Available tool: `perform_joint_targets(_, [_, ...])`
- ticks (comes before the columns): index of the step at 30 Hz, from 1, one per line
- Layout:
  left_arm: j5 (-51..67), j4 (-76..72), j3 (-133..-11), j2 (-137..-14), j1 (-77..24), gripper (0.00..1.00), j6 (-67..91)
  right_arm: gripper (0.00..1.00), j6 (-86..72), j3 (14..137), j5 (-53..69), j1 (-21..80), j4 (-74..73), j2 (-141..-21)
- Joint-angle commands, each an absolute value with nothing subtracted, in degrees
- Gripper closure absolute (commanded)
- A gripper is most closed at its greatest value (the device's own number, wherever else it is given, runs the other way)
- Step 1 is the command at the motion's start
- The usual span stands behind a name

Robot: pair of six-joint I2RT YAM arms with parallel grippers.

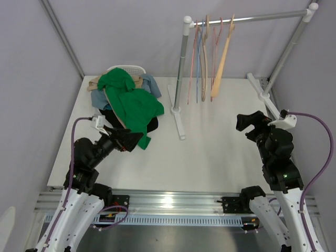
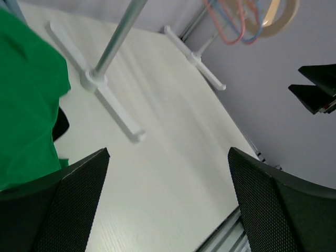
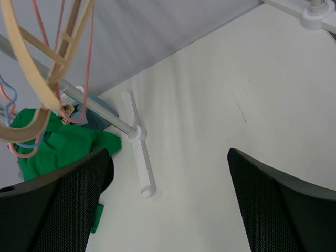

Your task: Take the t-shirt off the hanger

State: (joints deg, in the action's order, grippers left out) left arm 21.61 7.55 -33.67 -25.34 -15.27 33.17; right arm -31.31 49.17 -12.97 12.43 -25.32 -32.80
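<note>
A green t-shirt (image 1: 132, 102) lies on top of a pile of clothes at the back left of the table. A tan wooden hanger edge (image 1: 113, 105) shows along its left side; the rest of the hanger is hidden by cloth. My left gripper (image 1: 128, 139) is open and empty, just in front of the shirt's lower hem. The left wrist view shows the shirt (image 2: 26, 105) left of the open left gripper (image 2: 168, 205). My right gripper (image 1: 247, 123) is open and empty at the right of the table, far from the shirt. The right wrist view shows the shirt (image 3: 58, 149) at the far left.
Blue (image 1: 152, 84), beige and black clothes lie under the shirt, with a white basket (image 1: 128, 69) behind. A clothes rack (image 1: 184, 63) stands at the back, its white foot (image 1: 178, 118) on the table, with several empty hangers (image 1: 212, 58) on its bar.
</note>
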Motion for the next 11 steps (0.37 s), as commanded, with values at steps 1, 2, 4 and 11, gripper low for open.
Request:
perform_joint_targets(1, [25.49, 4.92, -28.94, -21.72, -15.56, 0.0, 35.68, 0.01, -33.49, 45.19, -11.96, 12.66, -28.12, -31.29])
perform_joint_targets(2, [25.58, 5.62, -28.48, -21.1, -15.56, 0.01, 35.68, 0.0, -34.01, 44.39, -11.95, 12.74, -28.47, -30.77])
perform_joint_targets(4, [25.05, 6.94, -27.87, -19.61, -15.56, 0.01, 35.07, 0.0, -33.84, 42.99, -12.48, 12.66, -29.35, -29.54])
perform_joint_targets(11, [22.94, 11.69, -28.74, -18.54, -15.56, 0.01, 33.05, 0.0, -32.79, 42.45, -13.27, 12.74, -30.59, -29.97])
